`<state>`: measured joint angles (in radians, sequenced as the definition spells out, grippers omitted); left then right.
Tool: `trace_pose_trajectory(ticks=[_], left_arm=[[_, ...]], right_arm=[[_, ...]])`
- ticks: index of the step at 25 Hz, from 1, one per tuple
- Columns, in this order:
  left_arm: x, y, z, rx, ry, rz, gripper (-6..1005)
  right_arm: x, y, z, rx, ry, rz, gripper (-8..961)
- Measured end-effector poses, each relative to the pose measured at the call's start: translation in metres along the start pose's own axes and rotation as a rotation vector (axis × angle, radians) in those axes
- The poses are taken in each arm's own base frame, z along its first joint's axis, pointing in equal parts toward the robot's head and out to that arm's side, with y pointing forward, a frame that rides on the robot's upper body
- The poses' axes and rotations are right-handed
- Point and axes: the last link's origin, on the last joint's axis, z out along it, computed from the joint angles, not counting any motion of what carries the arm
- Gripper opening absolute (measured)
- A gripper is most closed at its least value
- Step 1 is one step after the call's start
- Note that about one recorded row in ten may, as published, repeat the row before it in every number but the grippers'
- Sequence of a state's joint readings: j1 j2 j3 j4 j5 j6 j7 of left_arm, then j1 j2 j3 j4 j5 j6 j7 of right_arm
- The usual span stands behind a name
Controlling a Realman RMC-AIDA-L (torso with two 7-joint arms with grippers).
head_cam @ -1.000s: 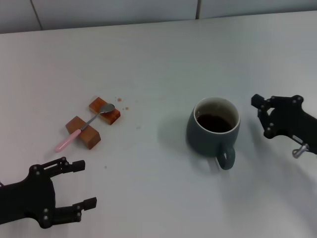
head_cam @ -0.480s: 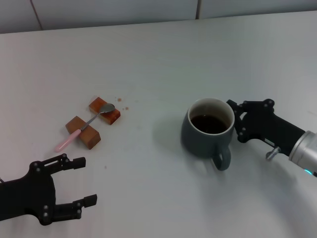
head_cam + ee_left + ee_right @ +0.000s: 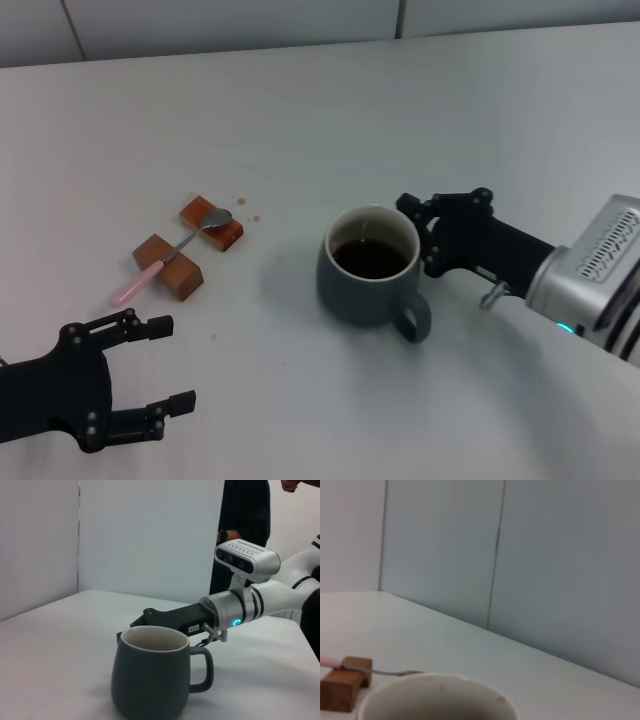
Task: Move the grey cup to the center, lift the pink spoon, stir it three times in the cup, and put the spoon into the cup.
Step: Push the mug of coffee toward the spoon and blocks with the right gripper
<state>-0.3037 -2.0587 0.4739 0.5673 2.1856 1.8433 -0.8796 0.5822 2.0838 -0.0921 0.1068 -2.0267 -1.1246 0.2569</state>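
The grey cup (image 3: 368,290) stands near the table's middle with dark liquid in it, its handle toward the near right; the left wrist view shows the cup (image 3: 150,680) close up. My right gripper (image 3: 418,237) is shut, and its fingers press against the cup's right wall from behind. The pink spoon (image 3: 165,260) lies at the left across two wooden blocks (image 3: 212,222), bowl on the far block. In the right wrist view, the cup's rim (image 3: 435,685) and the spoon (image 3: 380,670) show. My left gripper (image 3: 175,365) rests open at the near left, short of the spoon.
A few brown crumbs (image 3: 245,208) lie just right of the far block. The table's back edge meets a wall (image 3: 300,20). A person in dark clothes (image 3: 245,510) stands beyond the table in the left wrist view.
My right gripper has moved left against the cup, and the cup has slid left toward the table's middle. The left arm and the spoon have not moved.
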Motion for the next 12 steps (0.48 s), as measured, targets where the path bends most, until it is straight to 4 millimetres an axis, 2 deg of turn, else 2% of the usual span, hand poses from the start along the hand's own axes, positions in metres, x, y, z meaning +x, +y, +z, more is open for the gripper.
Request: trace_pose_trajectory(ticks=[2, 8, 12], left_arm=[[0.000, 0.000, 0.000, 0.000, 0.000, 0.000, 811], [0.000, 0.000, 0.000, -0.001, 0.000, 0.000, 810], [0.000, 0.000, 0.000, -0.001, 0.000, 0.000, 810]], right_arm=[[-0.002, 0.002, 0.004, -0.008, -0.003, 0.001, -1], [-0.019, 0.010, 0.033, -0.058, -0.003, 0.001, -1], [-0.025, 0.013, 0.042, -0.076, -0.008, -0.002, -1]])
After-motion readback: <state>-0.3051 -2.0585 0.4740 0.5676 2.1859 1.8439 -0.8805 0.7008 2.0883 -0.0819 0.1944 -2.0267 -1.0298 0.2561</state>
